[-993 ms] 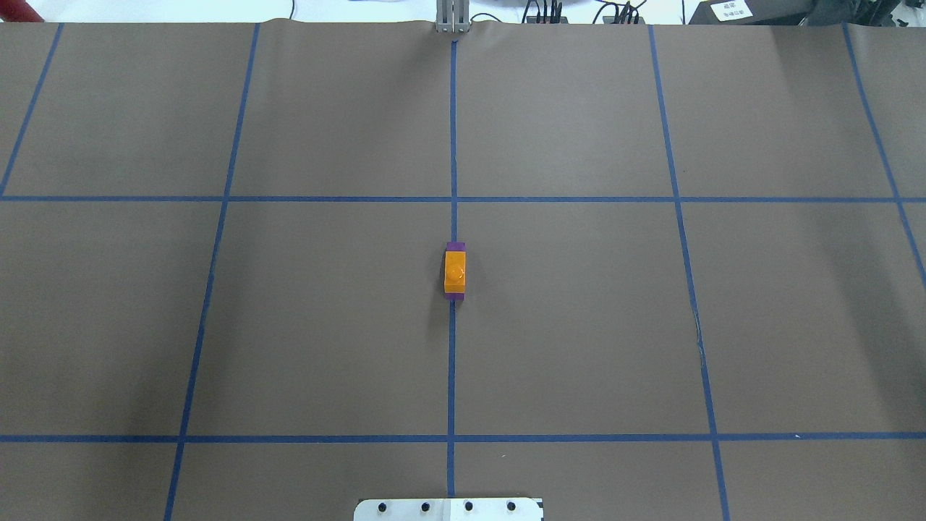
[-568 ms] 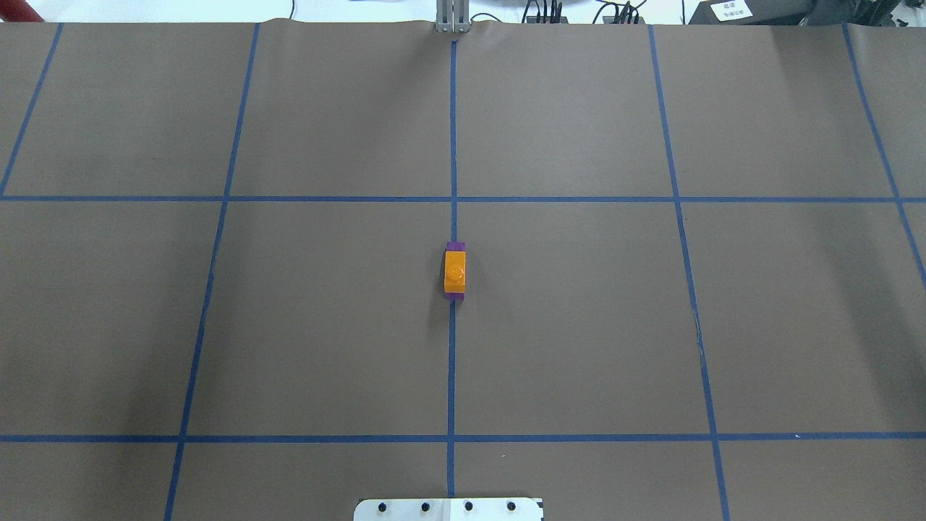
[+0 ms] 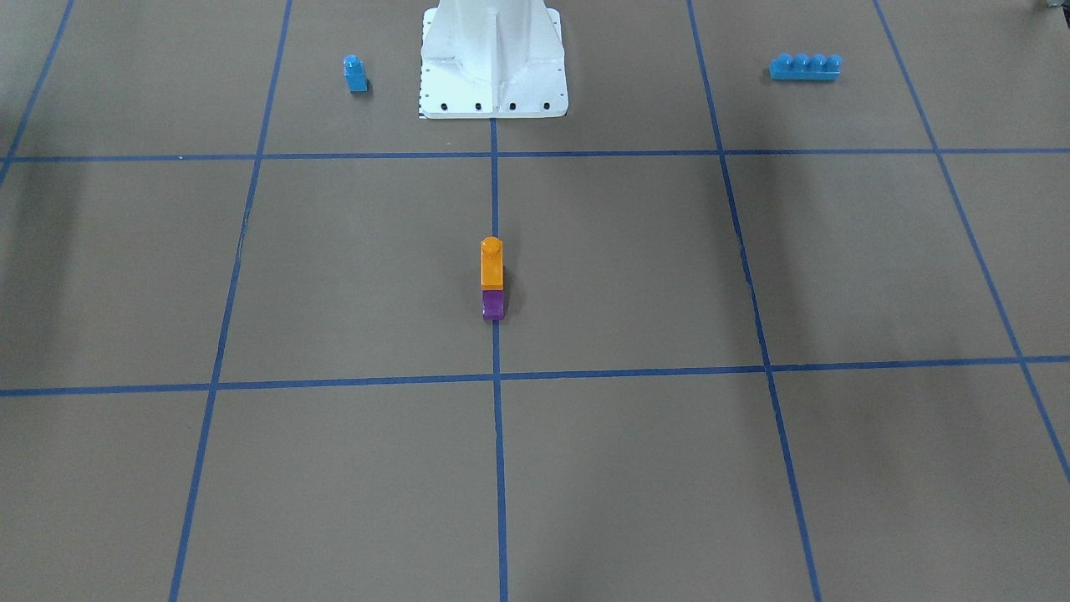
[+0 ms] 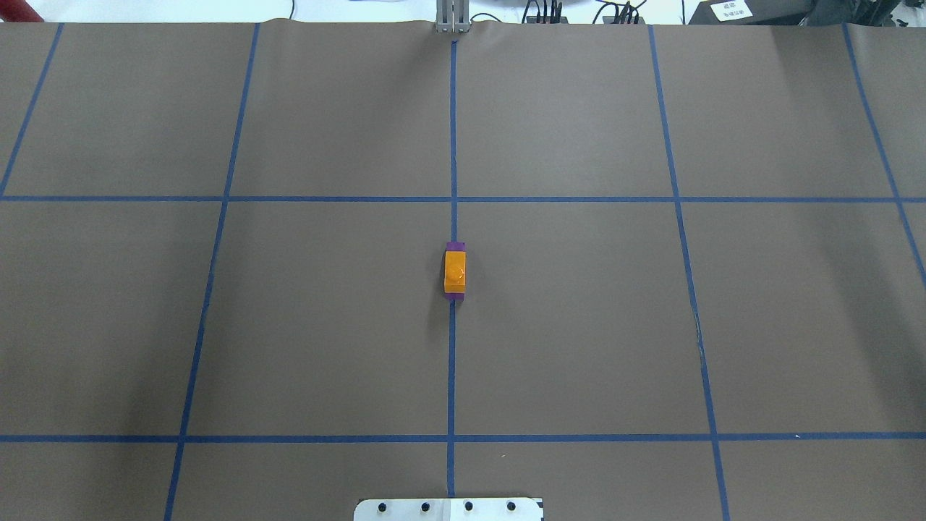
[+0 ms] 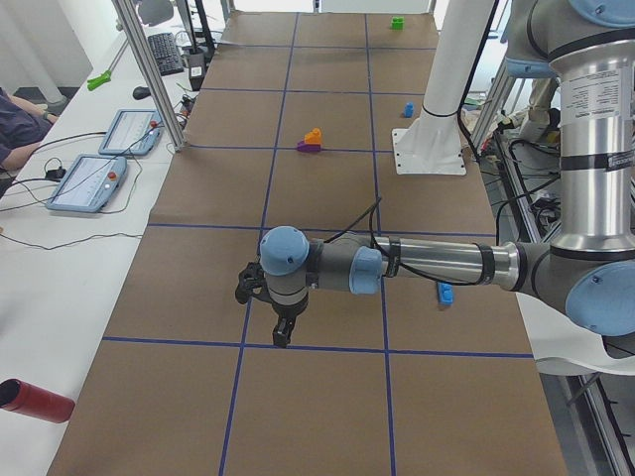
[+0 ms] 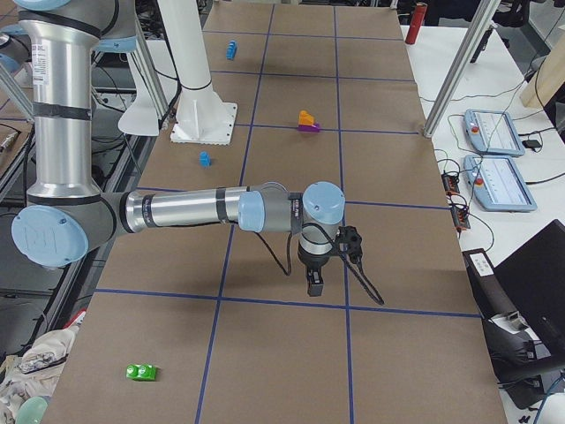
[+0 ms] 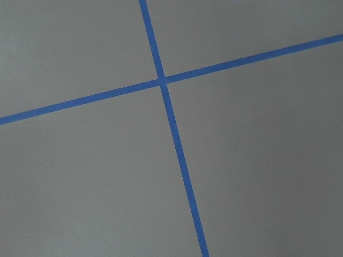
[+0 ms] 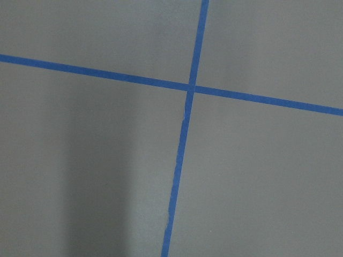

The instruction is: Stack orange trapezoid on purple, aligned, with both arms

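Overhead exterior: orange trapezoid [image 4: 455,271] sits on the purple [image 3: 493,303], mid-surface [image 4: 325,325], on the tape line.
Left pincer [image 5: 282,332] hangs well apart from the stack, likely so as not to disturb it; jaws apart or together, I cannot tell; the stack stands free, edges seemingly flush, so the task looks done; right pincer [image 6: 313,283] hangs likewise opposite, its state equally unclear.

The trapezoid [image 3: 491,263] sits on the sloped brick [image 3: 493,303], the pair on the table's [image 3: 627,267] centre line before the pedestal [image 3: 493,75]. Beside the pedestal, on the robot's right, stands a single-stud brick [image 3: 355,73] — a four-stud brick [image 3: 804,67] lies farther off on its left.
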